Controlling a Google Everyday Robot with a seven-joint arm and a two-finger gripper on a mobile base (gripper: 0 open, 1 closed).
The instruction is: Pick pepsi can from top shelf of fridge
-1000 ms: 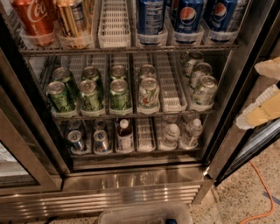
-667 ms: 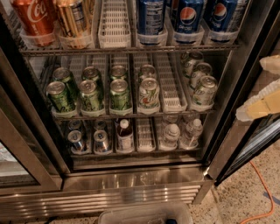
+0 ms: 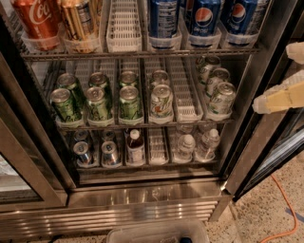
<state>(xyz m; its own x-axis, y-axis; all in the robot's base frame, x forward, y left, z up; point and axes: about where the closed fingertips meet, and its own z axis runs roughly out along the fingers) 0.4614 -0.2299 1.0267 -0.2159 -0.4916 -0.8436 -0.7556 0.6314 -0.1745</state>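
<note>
The fridge [image 3: 142,209] stands open in front of me. On its top shelf [image 3: 142,53], two blue pepsi cans [image 3: 204,16] [image 3: 240,14] show their globe logos at the right. A third blue can [image 3: 164,16] to their left has its label turned away. My gripper [image 3: 271,77] is at the right edge of the view, outside the fridge by the door frame. It is below and to the right of the pepsi cans. Its cream fingers [image 3: 280,98] are apart and hold nothing.
A red Coca-Cola can [image 3: 38,19], a gold can [image 3: 78,19] and an empty white lane tray [image 3: 123,23] fill the top shelf's left. Green cans [image 3: 97,102] sit on the middle shelf, bottles [image 3: 135,147] and cans below. The dark door frame [image 3: 259,137], an orange cable [image 3: 285,213] and a plastic bin [image 3: 159,232] lie near.
My gripper has risen along the right edge of the view. The cans and shelves have not moved.
</note>
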